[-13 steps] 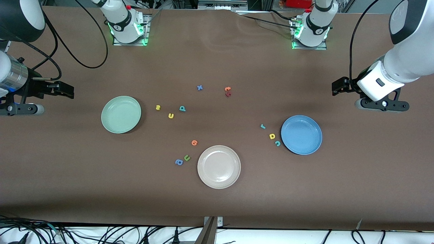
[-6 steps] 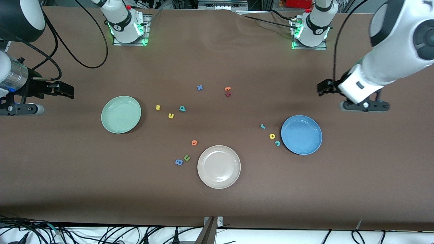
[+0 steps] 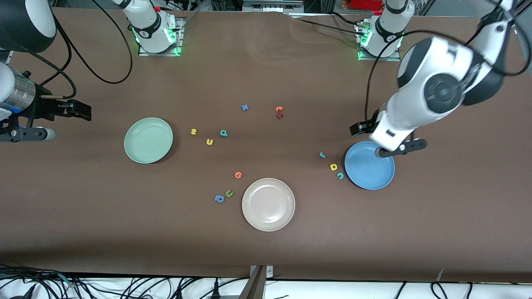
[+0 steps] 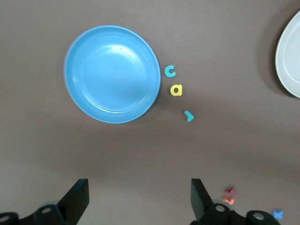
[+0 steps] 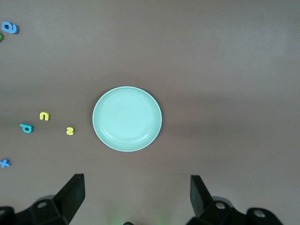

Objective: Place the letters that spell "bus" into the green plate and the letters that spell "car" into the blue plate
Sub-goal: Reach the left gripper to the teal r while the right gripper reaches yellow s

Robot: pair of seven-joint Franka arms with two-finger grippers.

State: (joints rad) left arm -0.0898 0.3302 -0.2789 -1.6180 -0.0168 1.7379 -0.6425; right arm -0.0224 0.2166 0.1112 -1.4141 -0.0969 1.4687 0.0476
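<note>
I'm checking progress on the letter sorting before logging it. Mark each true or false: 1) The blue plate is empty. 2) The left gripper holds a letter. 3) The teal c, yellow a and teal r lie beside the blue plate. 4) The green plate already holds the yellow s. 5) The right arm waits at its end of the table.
1) The blue plate is empty: true.
2) False. The left gripper is open and holds nothing, up over the table by the blue plate.
3) True: the teal c, yellow a and teal r lie on the table beside it.
4) False. The green plate is empty; the yellow s lies on the table beside it.
5) True: the right gripper waits there, open.
</note>
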